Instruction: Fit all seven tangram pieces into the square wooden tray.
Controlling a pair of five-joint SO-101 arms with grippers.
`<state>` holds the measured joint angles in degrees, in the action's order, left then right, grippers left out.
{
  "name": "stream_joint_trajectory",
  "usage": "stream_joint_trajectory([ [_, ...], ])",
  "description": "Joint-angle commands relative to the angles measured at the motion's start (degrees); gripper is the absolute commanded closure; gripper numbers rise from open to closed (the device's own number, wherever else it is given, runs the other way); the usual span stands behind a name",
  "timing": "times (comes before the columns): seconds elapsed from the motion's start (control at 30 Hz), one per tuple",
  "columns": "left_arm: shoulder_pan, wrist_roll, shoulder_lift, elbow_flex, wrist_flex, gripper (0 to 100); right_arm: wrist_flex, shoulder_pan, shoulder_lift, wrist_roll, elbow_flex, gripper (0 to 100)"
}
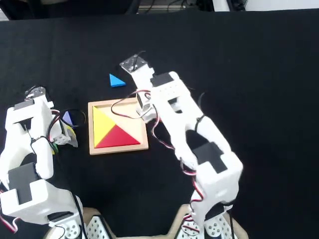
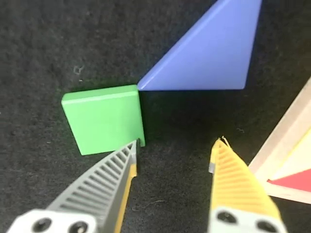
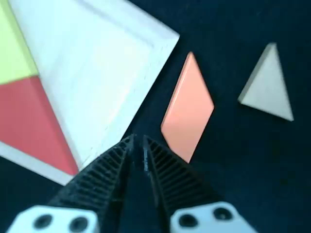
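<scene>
Ribbed fingers (image 2: 109, 182) of the left gripper (image 2: 178, 145) straddle bare black table (image 2: 48, 39), one tip at a corner of the green square (image 2: 104, 116) rather than around it (whether it touches cannot be told). Judged from here, closing would catch only that corner. The square would likely skid or twist into the violet triangle (image 2: 209, 53), whose point meets its neighbouring corner.

A second risk sits at the wooden tray (image 3: 160, 36). The right gripper (image 3: 138, 145) hangs over its rim, and a careless descent could knock the frame and unseat the yellow triangle (image 3: 12, 48) and red triangle (image 3: 29, 116) already bedded inside. The orange parallelogram (image 3: 188, 109), just beside that rim, could be shoved away too. A grey triangle (image 3: 269, 87) lies farther off.

As for the claws, the left one stands wide and holds nothing. The right one is pinched to a thin slit, also empty.

Seen from above, yellow fills the tray's 9 o'clock side and red its 6 o'clock side, with the rest bare wood. The blue triangle (image 1: 116, 80) waits at the tray's 12 o'clock, apart from it.
</scene>
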<state>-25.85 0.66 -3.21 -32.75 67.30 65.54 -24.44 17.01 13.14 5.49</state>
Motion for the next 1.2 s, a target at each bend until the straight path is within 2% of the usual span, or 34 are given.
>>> stream_joint_trajectory([
  [0.0,1.0,-0.6,0.0,-0.3,-1.1,76,-3.6,1.4,-7.6,-0.7,4.9,98.7],
  [0.1,1.1,-0.6,0.0,-0.3,-1.1,76,-3.3,1.6,-12.5,-2.4,7.2,98.6],
  [0.3,1.1,-0.4,0.0,-0.3,-1.1,76,-3.5,1.8,-21.8,-12.7,13.3,94.7],
  [0.43,1.1,-0.4,0.0,-0.3,-1.1,76,-4.5,2.1,-25.5,-15.3,16.7,94.2],
  [0.53,1.1,-0.4,0.0,-0.3,-1.0,76,-9.1,2.1,-27.3,-15.7,19.3,94.2],
  [0.7,1.1,-0.4,0.0,-0.3,-1.0,76,-24.4,1.8,-25.5,-15.7,24.2,94.1],
  [0.8,1.1,-0.5,0.0,-0.3,-1.0,76,-22.7,1.8,-23.8,-16.1,23.9,90.4],
  [0.97,1.1,-0.5,0.0,-0.3,-1.1,76,-17.3,1.7,-23.2,-20.7,20.8,74.5],
  [1.17,1.1,-0.6,0.0,-0.3,-1.1,76,-15.6,0.8,-20.5,-20.6,19.1,76.6],
])
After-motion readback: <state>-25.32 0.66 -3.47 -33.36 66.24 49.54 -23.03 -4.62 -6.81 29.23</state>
